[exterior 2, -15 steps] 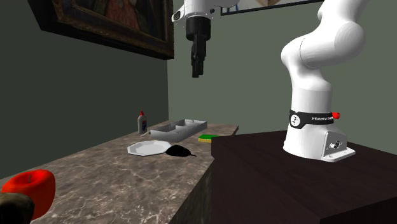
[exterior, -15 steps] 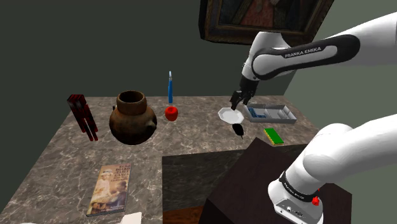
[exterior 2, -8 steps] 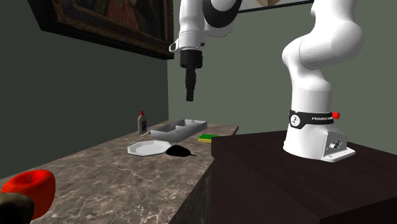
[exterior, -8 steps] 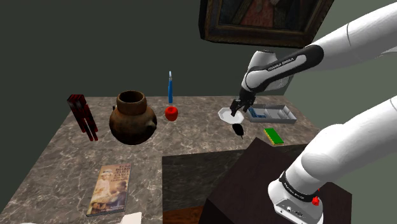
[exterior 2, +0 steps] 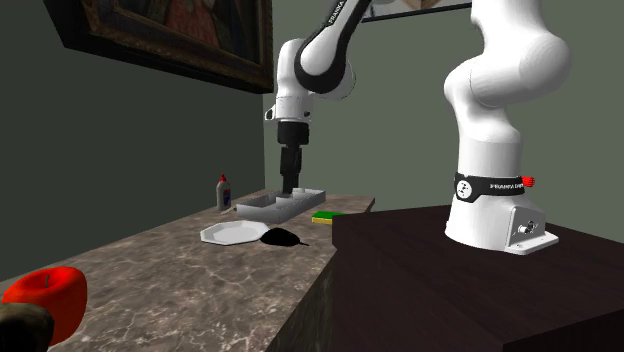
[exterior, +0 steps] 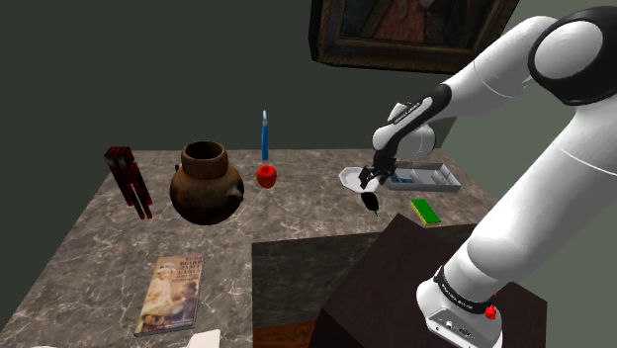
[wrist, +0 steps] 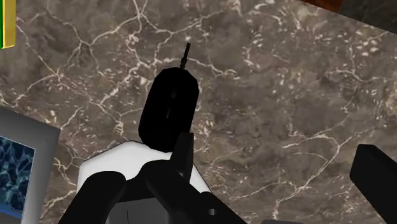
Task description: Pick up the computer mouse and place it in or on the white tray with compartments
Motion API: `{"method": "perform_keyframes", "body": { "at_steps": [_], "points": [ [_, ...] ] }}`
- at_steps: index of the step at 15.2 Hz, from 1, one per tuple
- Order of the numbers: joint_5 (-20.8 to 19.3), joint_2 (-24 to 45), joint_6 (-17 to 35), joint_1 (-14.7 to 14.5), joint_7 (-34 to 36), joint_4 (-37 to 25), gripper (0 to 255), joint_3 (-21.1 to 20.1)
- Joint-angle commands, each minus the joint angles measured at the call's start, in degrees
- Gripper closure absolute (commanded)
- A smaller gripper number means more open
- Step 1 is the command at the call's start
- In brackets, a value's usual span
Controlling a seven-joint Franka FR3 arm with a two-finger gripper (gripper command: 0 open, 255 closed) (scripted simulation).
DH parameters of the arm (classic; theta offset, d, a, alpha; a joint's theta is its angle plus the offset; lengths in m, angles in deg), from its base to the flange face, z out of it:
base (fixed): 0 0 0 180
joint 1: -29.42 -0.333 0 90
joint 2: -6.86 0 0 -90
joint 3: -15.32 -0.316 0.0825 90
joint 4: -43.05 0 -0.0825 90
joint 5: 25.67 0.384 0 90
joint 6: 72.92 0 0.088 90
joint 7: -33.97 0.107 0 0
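- Reaching: open jaws hover above the black oval computer mouse (wrist: pixel 170 111) on the marbled brown counter (wrist: pixel 286 95).
- Next: lower, straddle it, close, then lift toward the white compartmented tray (exterior: pixel 442 184).

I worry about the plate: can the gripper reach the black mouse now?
Probably yes: the open gripper hangs over the mouse with nothing between; the white plate only borders the mouse at one side.

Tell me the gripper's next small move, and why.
Probably slide the open gripper sideways until the black computer mouse sits between its fingers, before lowering. In the wrist view the mouse lies in line with one finger, not in the gap, and the second exterior view shows the gripper hanging above the marble tabletop.
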Motion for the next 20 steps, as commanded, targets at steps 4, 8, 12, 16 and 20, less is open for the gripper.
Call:
{"method": "perform_keyframes", "body": {
  "at_steps": [4,8,12,16,20],
  "points": [
    [13.2,12.1,6.4,3.1,-10.1,-4.7,0,-1.0],
    [22.5,21.4,10.2,9.6,-17.6,-9.7,0,-5.7],
    [26.7,27.2,12.5,14.2,-21.1,-13.1,0,-9.2],
    [28.7,30.8,14.8,16.4,-22.9,-14.8,0,-11.9],
    [29.8,33.2,16.2,17.7,-24.0,-15.9,0,-13.6]
  ]
}}
